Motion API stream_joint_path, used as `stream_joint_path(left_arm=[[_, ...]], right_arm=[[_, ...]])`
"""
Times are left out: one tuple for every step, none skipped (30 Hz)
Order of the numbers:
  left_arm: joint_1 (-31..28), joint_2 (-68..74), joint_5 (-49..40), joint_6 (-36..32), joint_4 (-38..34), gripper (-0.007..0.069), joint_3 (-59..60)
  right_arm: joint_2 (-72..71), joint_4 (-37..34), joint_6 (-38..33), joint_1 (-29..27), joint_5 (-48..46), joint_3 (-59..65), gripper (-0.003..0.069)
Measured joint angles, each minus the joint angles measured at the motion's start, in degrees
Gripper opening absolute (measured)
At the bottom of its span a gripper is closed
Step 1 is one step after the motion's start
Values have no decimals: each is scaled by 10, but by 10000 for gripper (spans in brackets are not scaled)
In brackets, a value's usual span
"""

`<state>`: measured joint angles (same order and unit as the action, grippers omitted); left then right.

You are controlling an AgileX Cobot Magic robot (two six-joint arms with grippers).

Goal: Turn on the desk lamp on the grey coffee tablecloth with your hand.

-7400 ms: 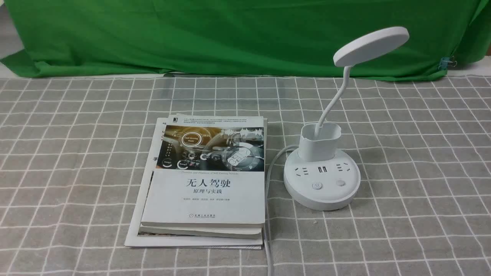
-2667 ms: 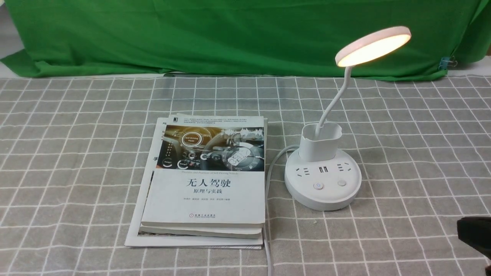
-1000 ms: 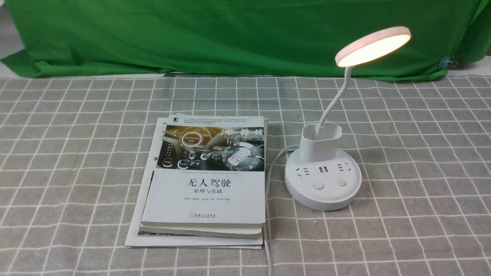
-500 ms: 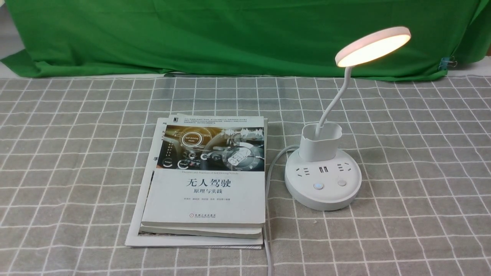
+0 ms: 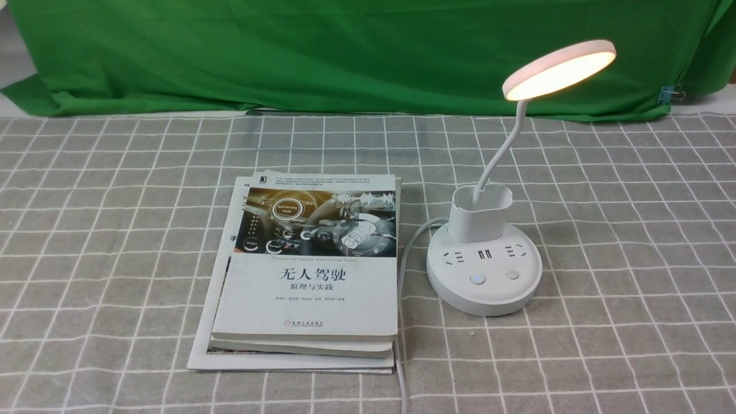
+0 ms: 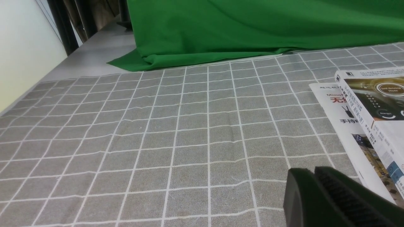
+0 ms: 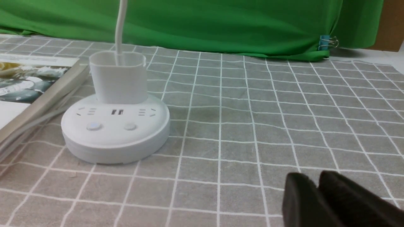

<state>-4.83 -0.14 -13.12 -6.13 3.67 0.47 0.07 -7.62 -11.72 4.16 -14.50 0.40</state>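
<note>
- Left gripper (image 6: 315,171) shut and right gripper (image 7: 317,179) part open: both holding nothing, low over the grey checked tablecloth (image 5: 632,230); neither shows in front view.
- Books (image 5: 310,270) stacked left of the lamp, cord running between.
- Desk lamp (image 5: 484,270) stands on the tablecloth, head (image 5: 559,69) glowing; task looks done.
- Risk: another press on the lit button (image 5: 476,279) would switch it off; snagging the cord could drag the base.
- Green cloth (image 5: 345,52) at back.

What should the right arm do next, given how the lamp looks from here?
Probably nothing more than holding the right tool back where it is. The desk lamp head glows warm, so the light appears on. The right tool sits part open, clear of the base on the grey coffee tablecloth, and no arm shows in the front view. Another press would likely switch it off.
</note>
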Motion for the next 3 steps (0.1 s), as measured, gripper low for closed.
stream_joint_path(left_arm=[[0, 0, 0, 0, 0, 19, 0], [0, 0, 0, 0, 0, 19, 0], [0, 0, 0, 0, 0, 19, 0]], right_arm=[[0, 0, 0, 0, 0, 0, 141], [0, 0, 0, 0, 0, 0, 142], [0, 0, 0, 0, 0, 0, 145]])
